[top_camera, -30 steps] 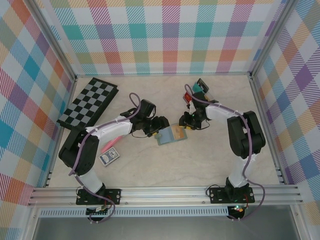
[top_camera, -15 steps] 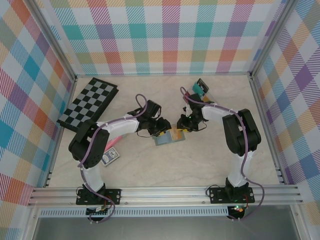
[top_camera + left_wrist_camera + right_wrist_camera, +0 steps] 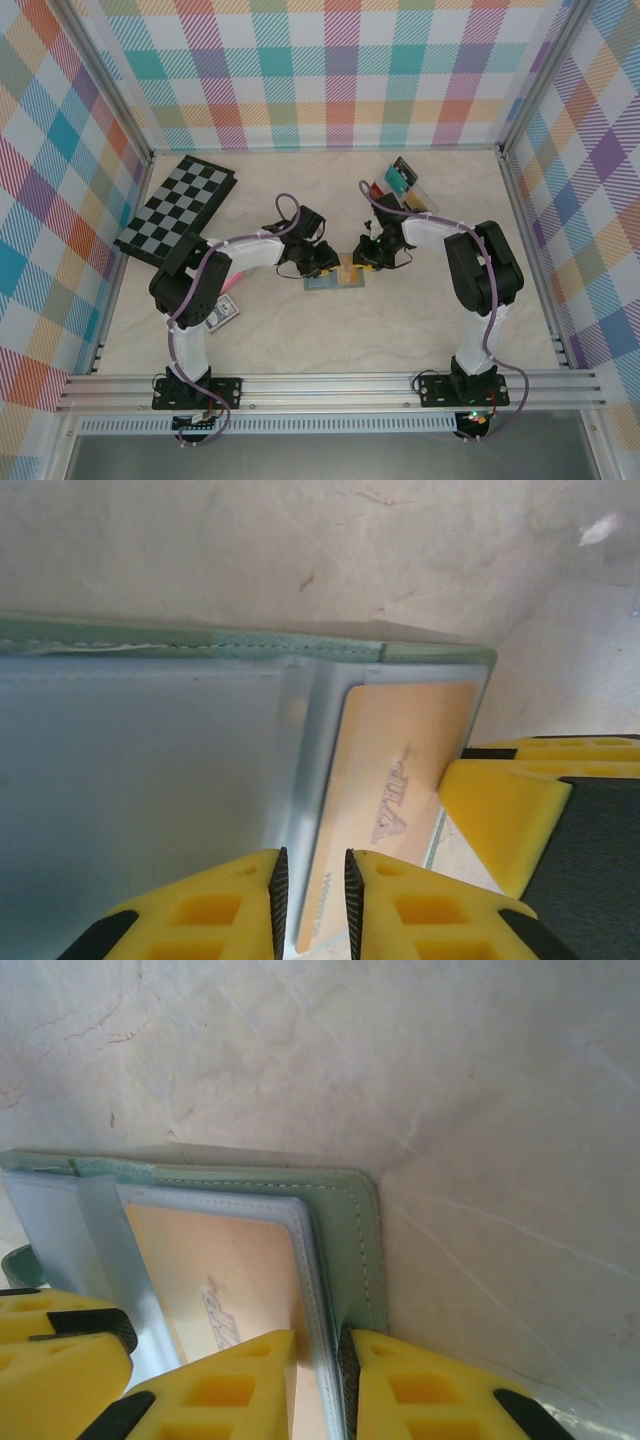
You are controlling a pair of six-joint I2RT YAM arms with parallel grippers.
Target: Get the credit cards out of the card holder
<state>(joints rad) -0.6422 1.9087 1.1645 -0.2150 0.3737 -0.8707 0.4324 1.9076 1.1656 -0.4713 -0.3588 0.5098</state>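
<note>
Pale marbled surface (image 3: 300,330): open grey-green leather-like card holder (image 3: 337,279) at centre, yellow-gold card (image 3: 400,780) in its clear sleeve. Left fingers (image 3: 200,910) at its 11 o'clock, right fingers (image 3: 230,1380) at 1 o'clock, only the right at its edge, gaps narrow.

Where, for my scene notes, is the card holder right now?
In the top external view the card holder lies open at mid-table, between the left gripper and the right gripper, the left part open above it, the right with its edge between the fingers.

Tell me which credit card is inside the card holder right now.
The yellow-gold card, tucked in the clear sleeve of the open card holder. The red card and teal card lie apart from it, farther back on the right.
</note>
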